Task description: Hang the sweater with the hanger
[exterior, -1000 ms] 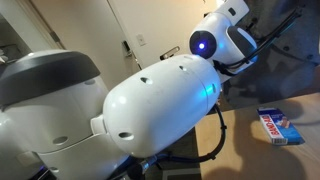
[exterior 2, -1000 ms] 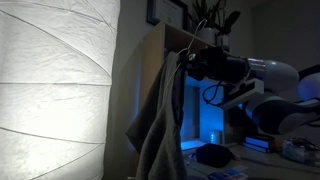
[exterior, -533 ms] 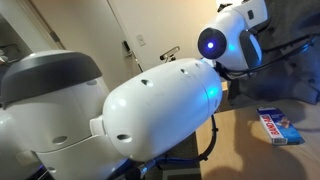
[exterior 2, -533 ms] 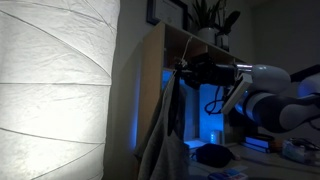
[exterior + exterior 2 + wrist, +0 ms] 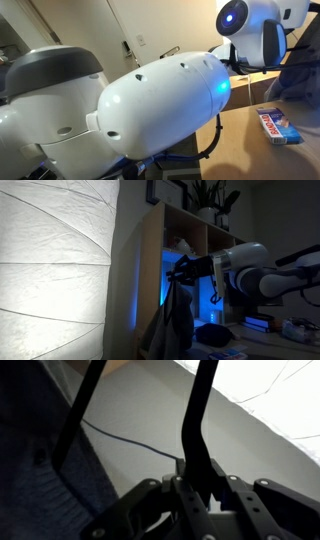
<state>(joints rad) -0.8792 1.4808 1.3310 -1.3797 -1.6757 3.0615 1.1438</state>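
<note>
The tool (image 5: 190,488) sits at 6 o'clock in the wrist view. It is pressed together on the hanger (image 5: 197,410), whose slim dark bar rises from between its fingers toward 12 o'clock. A second bar of the hanger slants up toward 11 o'clock. The sweater (image 5: 30,470) fills the 8 o'clock side of that view, its grey-blue knit lying against the slanted bar.

In an exterior view the tool (image 5: 186,270) is just past centre toward 3 o'clock, at the end of the white arm (image 5: 250,270), which reaches in from 3 o'clock. The sweater (image 5: 176,320) hangs straight down below the tool toward 6 o'clock, in front of a wooden shelf (image 5: 150,260) lit blue inside. The hanger itself is too dark to make out there. A plant (image 5: 210,195) stands on the shelf at 1 o'clock, and a glowing paper lamp (image 5: 55,270) fills the 9 o'clock half.

In an exterior view the arm (image 5: 160,100) crosses the whole picture, and a blue-and-white box (image 5: 277,125) lies on the tabletop (image 5: 250,150) at 4 o'clock.
</note>
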